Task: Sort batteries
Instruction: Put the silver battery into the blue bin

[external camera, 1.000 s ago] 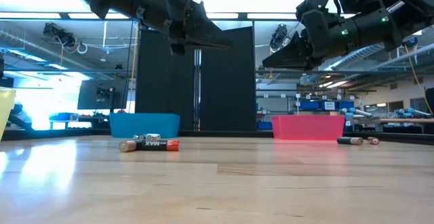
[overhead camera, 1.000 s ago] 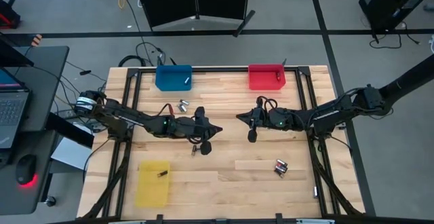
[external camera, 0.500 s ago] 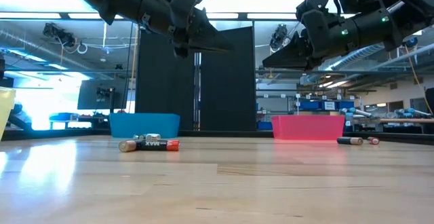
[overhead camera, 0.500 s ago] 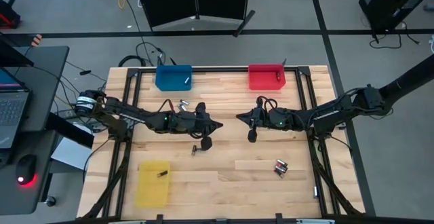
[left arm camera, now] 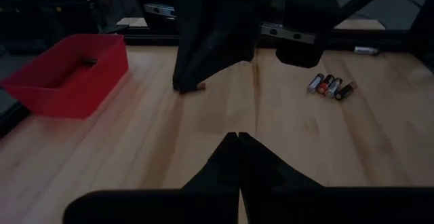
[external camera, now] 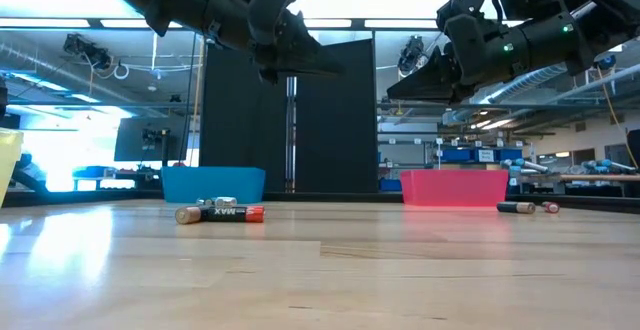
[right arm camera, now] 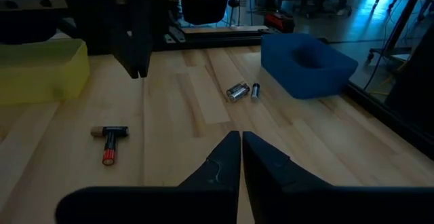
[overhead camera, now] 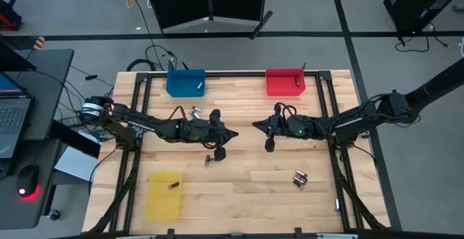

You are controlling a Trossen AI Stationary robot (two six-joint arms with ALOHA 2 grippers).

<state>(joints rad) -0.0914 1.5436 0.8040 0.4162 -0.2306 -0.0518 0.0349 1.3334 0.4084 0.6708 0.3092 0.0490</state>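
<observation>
Batteries lie in three loose groups on the wooden table: silver ones (overhead camera: 194,112) near the blue bin (overhead camera: 185,82), a black-and-red pair (overhead camera: 209,159) at mid-table that also shows in the low view (external camera: 220,213), and several (overhead camera: 299,177) at the near right. My left gripper (overhead camera: 233,134) and my right gripper (overhead camera: 255,124) hang shut and empty above mid-table, tips toward each other. The left wrist view (left arm camera: 239,137) and the right wrist view (right arm camera: 241,136) show each pair of fingers closed on nothing.
The blue bin and the red bin (overhead camera: 285,81) stand at the far edge, and the yellow bin (overhead camera: 163,194) stands at the near left. Each holds a battery. A desk with a laptop stands beyond the table's left edge.
My left gripper has gone a little toward the table's far edge and stays shut. The black-and-red pair below it shows more fully from above.
</observation>
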